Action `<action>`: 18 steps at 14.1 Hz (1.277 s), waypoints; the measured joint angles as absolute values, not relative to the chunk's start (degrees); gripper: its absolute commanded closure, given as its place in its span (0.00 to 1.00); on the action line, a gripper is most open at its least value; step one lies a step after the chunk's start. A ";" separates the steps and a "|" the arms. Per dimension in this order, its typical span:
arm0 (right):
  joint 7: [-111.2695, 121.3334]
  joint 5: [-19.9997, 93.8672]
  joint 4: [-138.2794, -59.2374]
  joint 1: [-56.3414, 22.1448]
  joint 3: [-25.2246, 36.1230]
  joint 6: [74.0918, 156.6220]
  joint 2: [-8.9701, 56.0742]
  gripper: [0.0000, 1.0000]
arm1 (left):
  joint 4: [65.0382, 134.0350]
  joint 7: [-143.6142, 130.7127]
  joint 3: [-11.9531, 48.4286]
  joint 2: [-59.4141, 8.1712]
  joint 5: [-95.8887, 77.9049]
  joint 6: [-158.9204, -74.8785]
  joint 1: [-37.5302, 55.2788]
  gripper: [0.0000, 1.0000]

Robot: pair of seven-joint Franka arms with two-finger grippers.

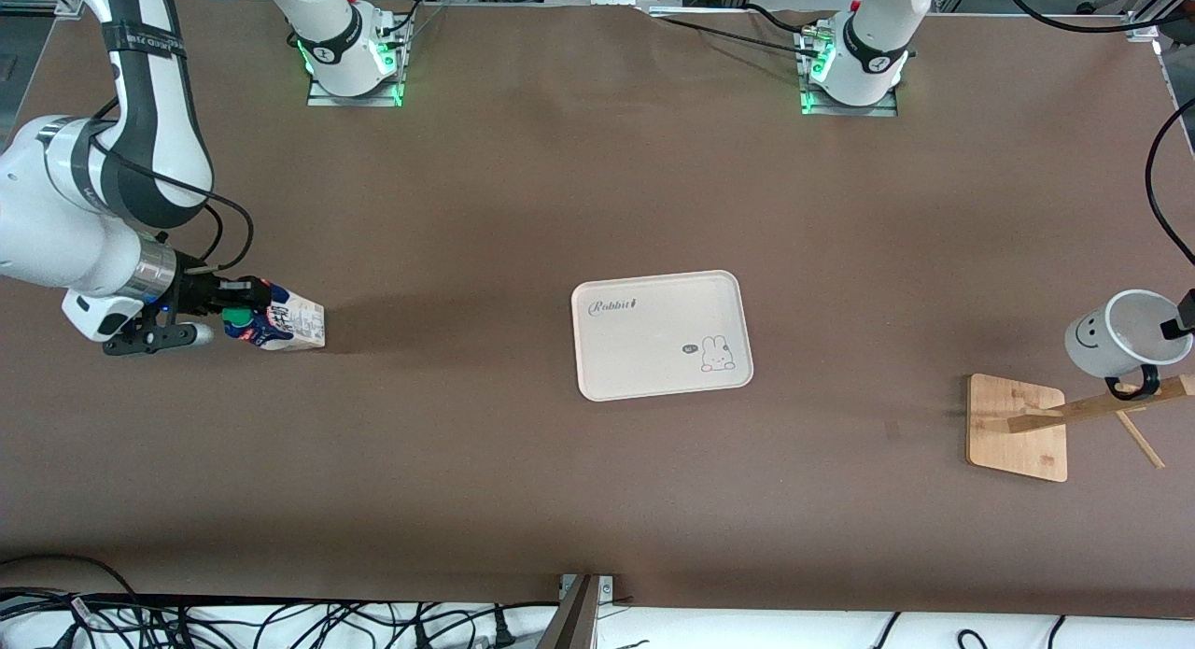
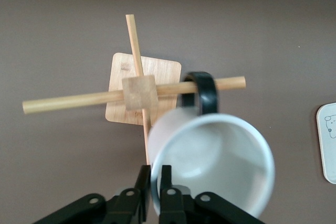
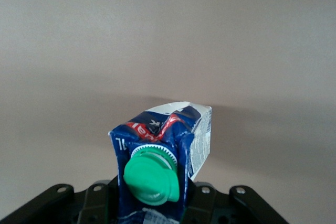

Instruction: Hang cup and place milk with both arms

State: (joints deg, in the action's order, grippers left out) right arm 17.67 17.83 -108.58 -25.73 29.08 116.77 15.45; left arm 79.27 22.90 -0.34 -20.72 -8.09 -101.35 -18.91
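Note:
The white cup [image 1: 1125,336] with a smiley face hangs tilted over the wooden rack [image 1: 1018,427] at the left arm's end of the table. Its black handle [image 1: 1134,385] is looped round a rack peg [image 1: 1092,408]. My left gripper [image 1: 1180,318] is shut on the cup's rim; the left wrist view shows the fingers [image 2: 140,190] pinching the cup [image 2: 210,166] and the handle [image 2: 202,90] round the peg [image 2: 79,99]. My right gripper [image 1: 245,315] is shut on the milk [image 1: 285,324], which is held upright low at the right arm's end; its green cap [image 3: 152,179] faces the right wrist camera.
A cream tray [image 1: 653,299] with a rabbit drawing lies at the table's middle, with nothing on it. Its edge shows in the left wrist view [image 2: 328,145]. Cables lie along the table edge nearest the front camera.

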 measured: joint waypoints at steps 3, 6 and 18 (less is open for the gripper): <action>17.67 17.83 -111.28 -25.75 28.76 118.64 14.21 0.68 | 79.23 22.90 0.10 -20.76 -8.09 -101.25 -18.70 0.00; 17.67 17.83 -112.99 -25.75 28.73 120.23 13.95 0.68 | 78.55 22.43 1.15 -20.62 -8.09 -99.37 -18.10 0.00; 9.99 17.86 -114.94 -25.66 28.78 122.03 13.82 0.67 | 82.33 1.46 5.56 -10.66 -3.68 -88.95 -3.40 0.00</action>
